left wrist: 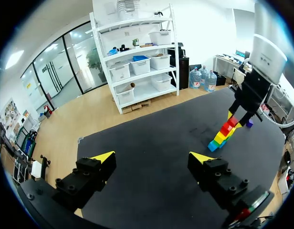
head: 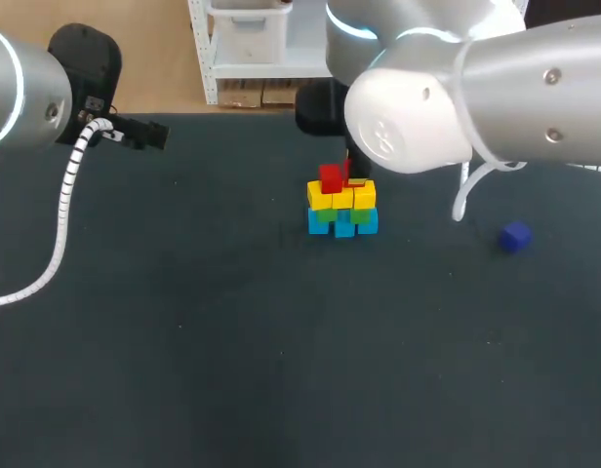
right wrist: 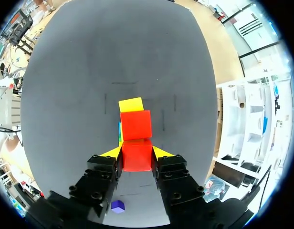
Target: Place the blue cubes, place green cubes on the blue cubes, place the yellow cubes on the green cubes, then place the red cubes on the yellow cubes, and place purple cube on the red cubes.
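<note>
The cube stack stands mid-table with blue cubes at the bottom, then green, then yellow cubes. One red cube sits on the yellow layer. My right gripper is shut on a second red cube, just to the right of the placed red cube and over the stack. A yellow cube shows past them. The purple cube lies alone on the mat to the right. My left gripper hangs open and empty, far from the stack.
The dark mat covers the table. My right arm's bulky elbow hides the gripper from the head view. My left arm stays at the back left with its white cable trailing down.
</note>
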`<state>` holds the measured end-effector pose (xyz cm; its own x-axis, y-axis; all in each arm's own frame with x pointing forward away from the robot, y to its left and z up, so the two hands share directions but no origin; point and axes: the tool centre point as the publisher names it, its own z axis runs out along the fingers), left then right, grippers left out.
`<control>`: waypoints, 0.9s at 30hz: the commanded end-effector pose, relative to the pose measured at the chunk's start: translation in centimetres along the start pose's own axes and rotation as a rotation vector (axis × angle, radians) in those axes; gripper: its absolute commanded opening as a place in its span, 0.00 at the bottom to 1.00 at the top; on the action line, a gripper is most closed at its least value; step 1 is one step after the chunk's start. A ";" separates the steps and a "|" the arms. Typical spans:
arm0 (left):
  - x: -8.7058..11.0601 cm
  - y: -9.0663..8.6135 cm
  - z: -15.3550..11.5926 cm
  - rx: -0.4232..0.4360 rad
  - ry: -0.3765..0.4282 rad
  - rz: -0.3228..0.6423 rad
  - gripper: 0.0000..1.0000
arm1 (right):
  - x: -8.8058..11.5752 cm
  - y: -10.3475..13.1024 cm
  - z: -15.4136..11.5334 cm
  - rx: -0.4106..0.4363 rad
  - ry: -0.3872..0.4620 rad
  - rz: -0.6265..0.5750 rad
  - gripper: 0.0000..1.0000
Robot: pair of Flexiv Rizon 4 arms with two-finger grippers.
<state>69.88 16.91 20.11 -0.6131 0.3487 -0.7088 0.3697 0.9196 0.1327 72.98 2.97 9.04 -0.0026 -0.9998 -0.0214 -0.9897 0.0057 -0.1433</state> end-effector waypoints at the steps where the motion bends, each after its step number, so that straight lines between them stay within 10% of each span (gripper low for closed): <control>1: 0.0 0.2 0.0 0.008 -0.001 0.001 1.00 | 0.0 -0.2 0.1 -0.006 -0.002 0.000 0.00; 17: 0.0 0.2 0.0 0.008 -0.001 0.001 1.00 | -0.1 0.0 0.5 -0.013 -0.010 -0.004 0.01; 20: 0.0 0.2 0.0 0.008 -0.001 0.001 1.00 | -0.1 0.1 0.5 -0.012 -0.010 -0.005 0.28; 27: 0.0 0.2 0.0 0.008 -0.001 0.001 1.00 | -0.2 0.1 0.6 -0.009 -0.007 -0.008 0.31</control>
<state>69.88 16.91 20.11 -0.6131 0.3488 -0.7088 0.3697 0.9196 0.1327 72.87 3.12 8.52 0.0057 -0.9996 -0.0275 -0.9910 -0.0020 -0.1342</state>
